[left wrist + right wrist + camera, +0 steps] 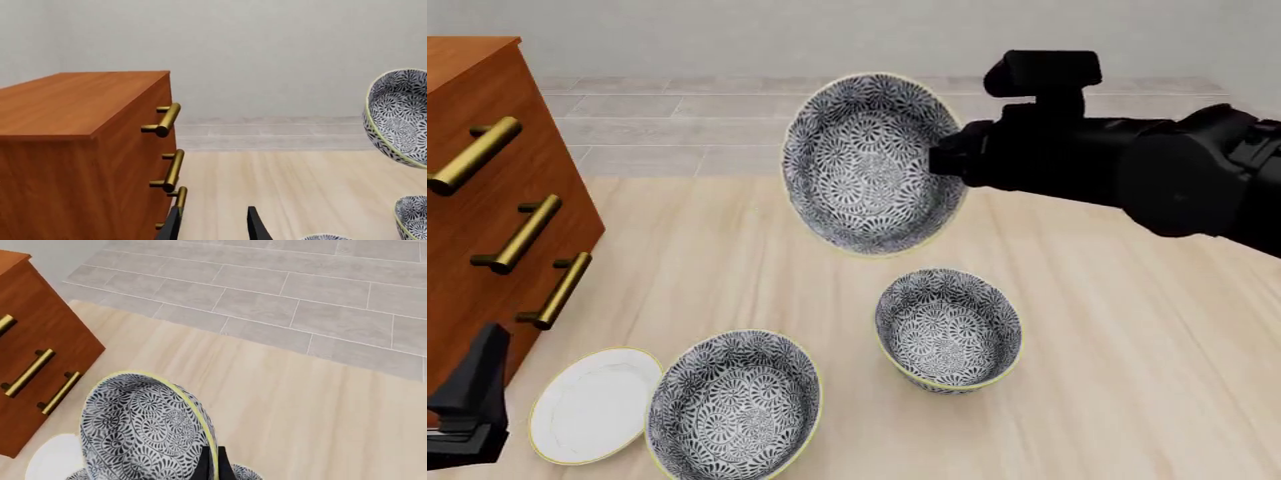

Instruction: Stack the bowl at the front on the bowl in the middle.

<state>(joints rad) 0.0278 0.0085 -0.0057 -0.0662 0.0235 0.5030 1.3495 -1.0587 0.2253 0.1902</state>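
Bowl is held in the air by the right tool, tilted so its opening faces the front camera, well above the counter. In the right wrist view the fingers are seen closed tight over the pale-yellow rim, one inside, one outside. A stiff, glazed, probably slippery and breakable ware is judged; a thin rim pinch lets it swing, so slow motion is advised. The middle bowl stands upright below and slightly right of the held one, apart from it. A third bowl lies at the near edge, touching or overlapping a white plate. The left tool hangs idle beside the wooden cabinet, fingers apart, empty.
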